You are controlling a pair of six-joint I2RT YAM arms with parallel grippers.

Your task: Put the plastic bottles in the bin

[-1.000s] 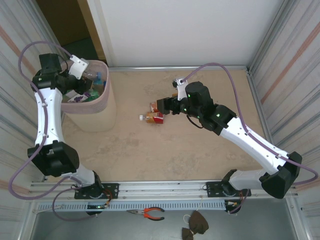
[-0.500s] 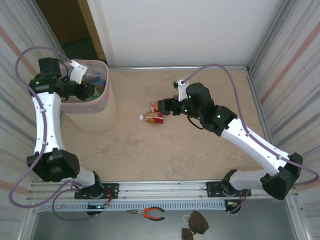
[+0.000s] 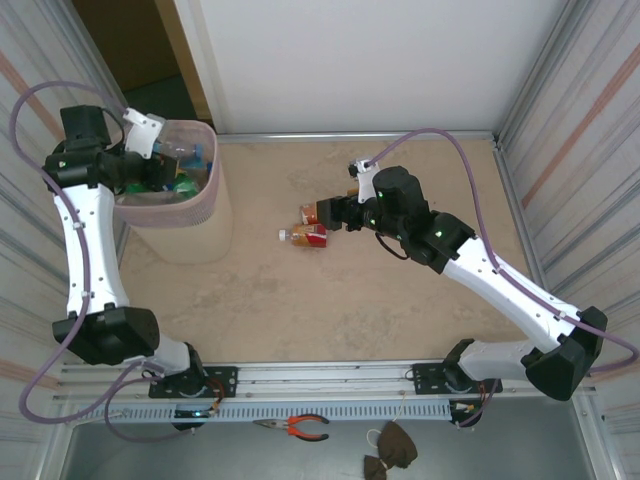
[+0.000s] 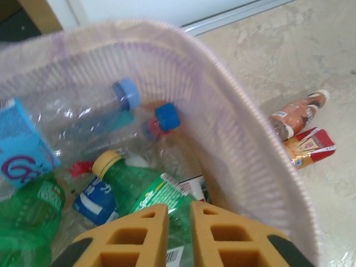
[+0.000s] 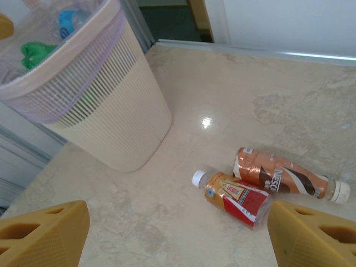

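The bin (image 3: 207, 208) stands at the far left, a pink bag folded over its rim (image 4: 239, 111). Inside lie several plastic bottles, among them a green one (image 4: 146, 194) and a clear one with a blue cap (image 4: 92, 119). My left gripper (image 4: 179, 222) hangs over the bin's inside, slightly open with nothing in it, and sits near the middle of the bin's opening. Two bottles lie side by side on the floor: one with a red label (image 5: 239, 199) (image 3: 308, 236) and one with a brown label (image 5: 278, 178) (image 3: 312, 212). My right gripper (image 5: 178, 239) (image 3: 326, 212) hovers open high above them.
Corrugated walls close in both sides and a white panel (image 3: 350, 60) runs along the back. A dark doorway (image 3: 150, 60) opens behind the bin. Pliers (image 3: 298, 427) and a dark object (image 3: 390, 448) lie on the ledge in front of the arm bases.
My left arm has drawn back to the left over the bin, with its gripper staying slightly open. The right arm and the two floor bottles have not moved.
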